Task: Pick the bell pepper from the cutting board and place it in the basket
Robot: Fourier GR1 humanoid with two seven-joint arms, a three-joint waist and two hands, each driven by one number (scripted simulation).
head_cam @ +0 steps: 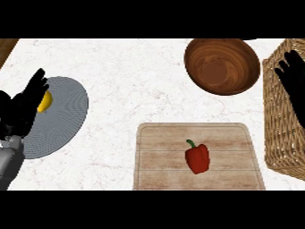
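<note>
From the head view, you have the red bell pepper [197, 158] lying on the cutting board [156, 154], stem toward the far edge, long axis running away from you. Your right hand [301, 91], fingers straight over the wicker basket [277, 134], is nearer, the pepper lying toward its inner side and closer to you. Your left hand [17, 109] rests open over the grey plate [65, 112].

1 pepper [197, 158], 1 bowl [222, 65], 1 basket [281, 120] (wicker), 1 plate [65, 114].

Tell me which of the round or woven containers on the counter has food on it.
The grey round plate at the left, holding a yellow fruit. The brown wooden bowl holds nothing visible; the wicker basket shows nothing inside.
</note>
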